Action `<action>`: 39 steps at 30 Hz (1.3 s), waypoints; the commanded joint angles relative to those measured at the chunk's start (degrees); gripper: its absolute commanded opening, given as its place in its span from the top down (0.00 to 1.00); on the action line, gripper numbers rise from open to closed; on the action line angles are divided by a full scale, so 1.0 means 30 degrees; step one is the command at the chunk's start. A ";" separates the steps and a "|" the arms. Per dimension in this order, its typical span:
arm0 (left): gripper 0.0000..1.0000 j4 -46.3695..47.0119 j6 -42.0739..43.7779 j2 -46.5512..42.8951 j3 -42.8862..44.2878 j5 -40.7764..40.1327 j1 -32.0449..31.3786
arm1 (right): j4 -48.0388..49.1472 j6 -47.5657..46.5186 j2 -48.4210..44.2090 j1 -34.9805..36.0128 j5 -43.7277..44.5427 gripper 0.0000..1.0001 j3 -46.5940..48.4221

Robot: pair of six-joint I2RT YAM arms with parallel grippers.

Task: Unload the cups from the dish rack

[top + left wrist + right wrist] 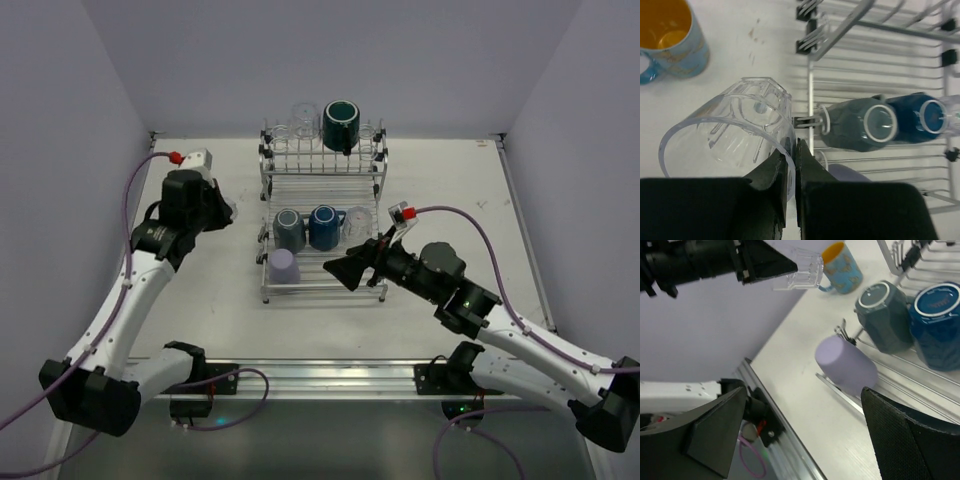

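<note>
surface: white table (450, 190) | resting on it: dish rack (320, 195); orange-lined blue mug (675, 45)

Dish rack (322, 195): was bare silver metal wire, shiny.
Tumbler (735, 125): was clear and glossy, with ribbed walls.
Purple cup (845, 365): looked smooth and matt.
Dark blue mug (937, 325): showed a glossy glaze.
Grey-teal mug (885, 315): had a smooth, soft sheen.
Table (755, 55): was white, matt, faintly specked.

Soft, even overhead light is washing the white table (450, 200) and walls (60, 100), leaving only faint shadows beneath the rack (325, 180), while the tumbler (730, 125) is catching small glints and, in both wrist views, the near black fingers (770, 175) are showing dark, detail-less and slightly out of focus.
</note>
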 commanded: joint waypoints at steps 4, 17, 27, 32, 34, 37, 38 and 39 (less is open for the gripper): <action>1.00 -0.0530 0.1337 0.4497 0.1018 -0.2993 0.0089 | -0.3714 -0.2695 0.0568 0.0318 -0.0130 0.01 0.1496; 0.76 -0.0880 0.2537 1.1854 0.3246 -0.5101 0.0060 | -0.5531 -0.4981 0.3466 0.3158 0.2093 0.01 0.3161; 0.46 -0.0383 0.2773 1.1800 0.2837 -0.5339 0.0089 | -0.5530 -0.6006 0.7774 0.4449 0.4144 0.01 0.5683; 0.29 0.0553 0.2246 0.8470 0.2193 -0.3587 0.0060 | -0.5884 -0.6505 1.0289 0.4449 0.5200 0.01 0.7527; 0.23 0.1311 0.1807 0.7117 0.1316 -0.2852 0.0060 | -0.5912 -0.6710 1.1142 0.4449 0.5757 0.01 0.8056; 0.22 0.2483 0.1250 0.4188 -0.0265 -0.0890 0.0060 | -0.6351 -0.6944 1.2870 0.4449 0.6166 0.01 0.9403; 0.22 0.2721 0.1104 0.2730 -0.0734 0.0072 0.0060 | -0.6410 -0.6945 1.3223 0.4420 0.6197 0.01 0.9986; 0.22 0.2955 0.0986 0.2049 -0.1696 0.0401 0.0060 | -0.6468 -0.6974 1.3893 0.4449 0.6198 0.01 1.0311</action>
